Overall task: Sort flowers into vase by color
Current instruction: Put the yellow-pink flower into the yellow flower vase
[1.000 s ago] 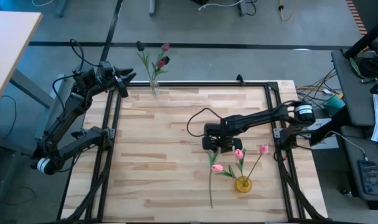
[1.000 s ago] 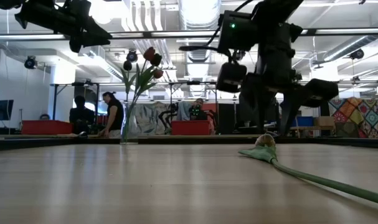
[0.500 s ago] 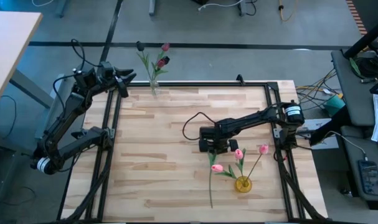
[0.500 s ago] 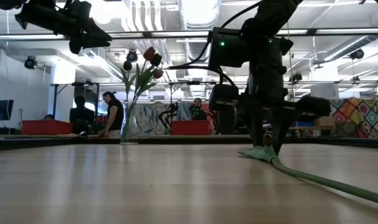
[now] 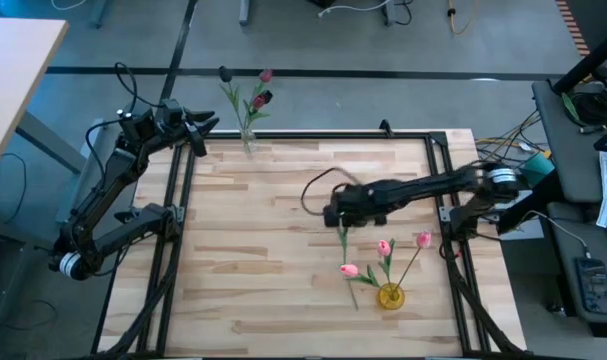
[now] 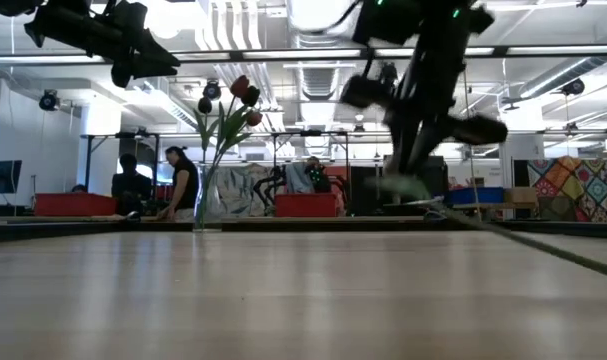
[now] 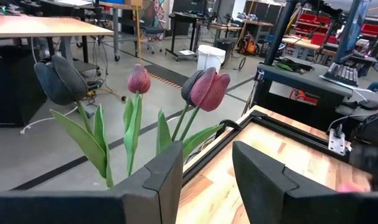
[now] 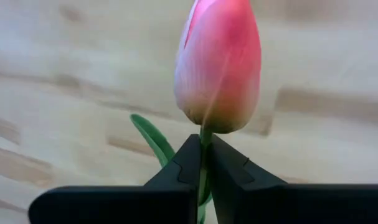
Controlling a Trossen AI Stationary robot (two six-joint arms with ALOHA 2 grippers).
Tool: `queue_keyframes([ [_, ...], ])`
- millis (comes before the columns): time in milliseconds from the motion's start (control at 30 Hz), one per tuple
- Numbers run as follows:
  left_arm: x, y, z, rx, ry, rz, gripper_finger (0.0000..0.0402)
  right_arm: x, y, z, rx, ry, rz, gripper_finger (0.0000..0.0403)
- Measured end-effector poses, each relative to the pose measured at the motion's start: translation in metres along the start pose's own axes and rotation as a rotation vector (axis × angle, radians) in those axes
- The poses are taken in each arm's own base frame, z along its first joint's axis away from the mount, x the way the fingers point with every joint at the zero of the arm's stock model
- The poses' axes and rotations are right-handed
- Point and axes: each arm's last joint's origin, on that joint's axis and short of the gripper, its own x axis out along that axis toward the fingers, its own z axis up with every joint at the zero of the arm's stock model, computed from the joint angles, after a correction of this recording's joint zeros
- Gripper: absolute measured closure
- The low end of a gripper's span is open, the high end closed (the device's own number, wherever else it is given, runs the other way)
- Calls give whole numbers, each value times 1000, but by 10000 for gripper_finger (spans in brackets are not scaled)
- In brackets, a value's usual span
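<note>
Currently the right hand (image 5: 341,212), mid-frame in the high view, pinches a pink tulip (image 8: 218,65) just under its head; the stem trails from the hand toward the lower edge. The yellow vase (image 5: 389,295), holding other pink flowers, sits lower right of the hand, near. The left hand (image 7: 204,180), spread and empty, waits at upper left beside the maroon tulips (image 7: 201,90).

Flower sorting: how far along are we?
Nearly done: dark tulips stand in the clear vase at the table's far edge, and pink tulips sit in the yellow vase.

In hand: the right gripper is shut on a pink tulip's stem, lifted mid-table.

Left: getting that one into the yellow vase. No other loose flower shows. The left gripper waits open near the clear vase.
</note>
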Motion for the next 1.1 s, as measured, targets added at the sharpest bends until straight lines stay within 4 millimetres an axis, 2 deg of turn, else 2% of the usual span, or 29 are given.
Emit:
queue_keyframes([
  [200,0,0,0,2,-2,1,277,-75,-19,7,-86,-202,112,390],
  [333,0,0,0,17,-3,2,277,-126,-39,9,-137,-340,228,390],
  [533,-1,0,2,27,-18,1,277,-182,-76,6,-263,-465,356,390],
  [800,-2,-1,9,55,-57,0,277,-229,-120,-2,-403,-514,543,390],
  [900,-3,-2,13,63,-70,-1,277,-252,-152,-7,-426,-506,683,390],
  [1100,-5,-4,20,74,-88,-1,277,-265,-190,-14,-508,-405,793,390],
])
